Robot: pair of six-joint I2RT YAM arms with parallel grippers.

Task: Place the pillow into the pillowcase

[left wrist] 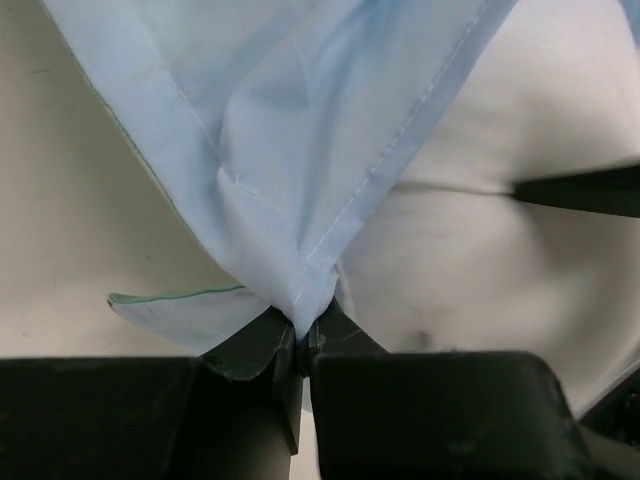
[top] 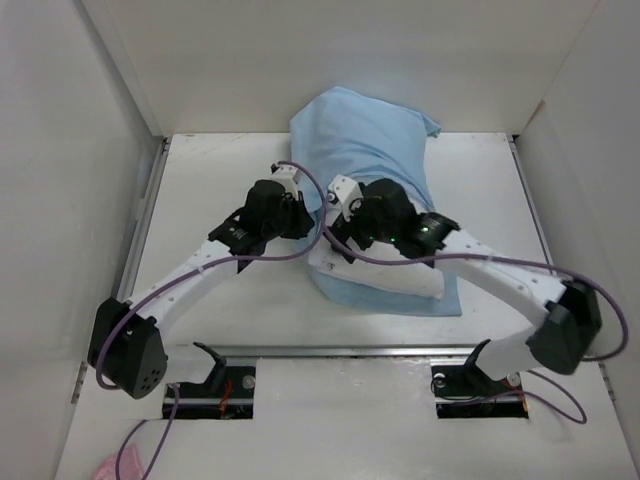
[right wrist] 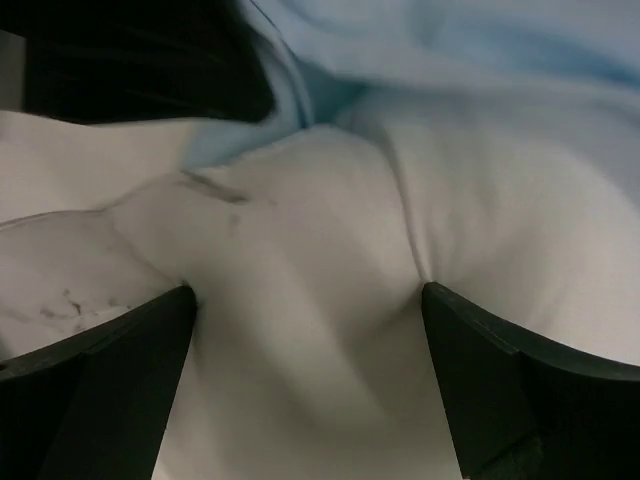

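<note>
Top view: pillowcase [top: 365, 140] bunched mid-frame on white table [top: 480, 190], pillow [top: 395, 282] poking out its lower end, arms [top: 265, 215] covering the join. Left wrist: left gripper [left wrist: 302, 328] clenched on pillowcase hem. Right wrist: right gripper [right wrist: 308, 295] spread wide, straddling pillow

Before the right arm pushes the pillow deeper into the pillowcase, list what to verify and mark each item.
1. Left gripper clamped on the pillowcase hem: ok, fabric pinched between shut jaws.
2. Right gripper open: ok, fingers spread wide either side of the pillow.
3. Pillow fully inside: not ok, its white end sticks out at the near side in the top view.
4. Case mouth wide enough: cannot tell, hidden in every view.
5. Nothing hanging over the table near edge: ok.
</note>
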